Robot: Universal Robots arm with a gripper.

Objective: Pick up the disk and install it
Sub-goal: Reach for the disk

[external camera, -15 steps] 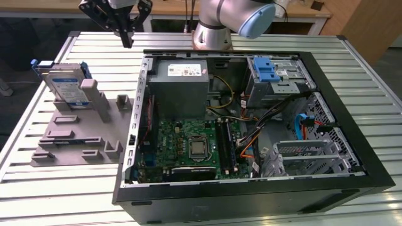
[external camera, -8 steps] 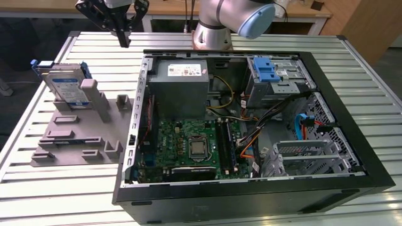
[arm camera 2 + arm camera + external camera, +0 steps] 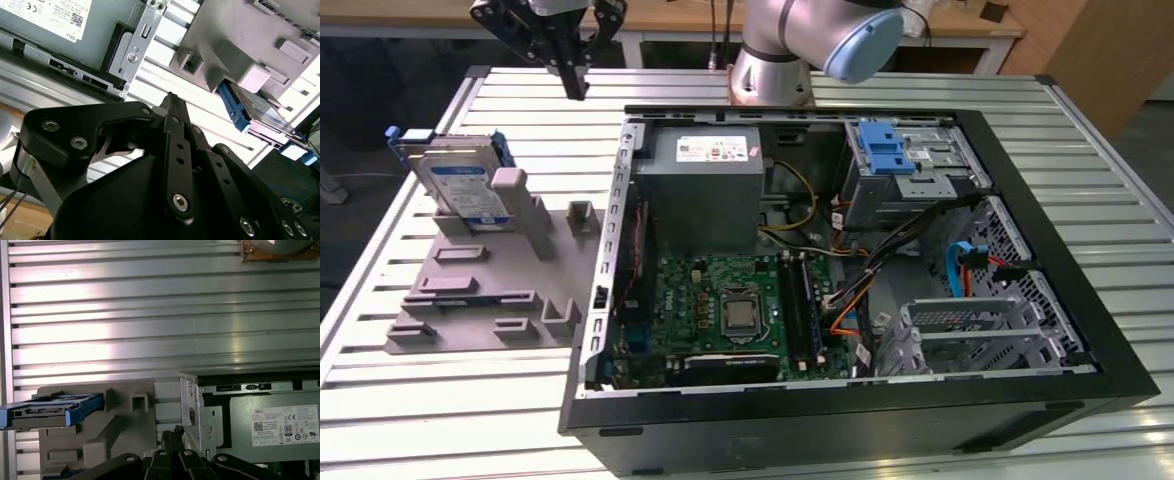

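Over far side of slatted table (image 3: 454, 400), beside open computer case (image 3: 1067, 400): my gripper (image 3: 574, 90) hangs, jaws closed on nothing. Disk (image 3: 460, 185) stands on edge in grey stand (image 3: 467, 300), exterior view's left, untouched. Pick-up not yet begun, I judge; grasp calls for jaws parted over disk's top edge. Silver body, blue-white label, blue rails.

I see blue plastic rails and a blue-and-white label on the flat silver-grey metal disk (image 3: 462, 185). Its moulded plastic stand (image 3: 480, 300) is plain grey. The ribbed metal table (image 3: 520, 110) is silver with bright stripes. The open computer case (image 3: 854, 420) is black, its circuit board (image 3: 707, 290) green, its plastic latch (image 3: 887, 150) blue. The boxy power supply (image 3: 700, 200) is grey with a white sticker. My gripper (image 3: 574, 88) is black.
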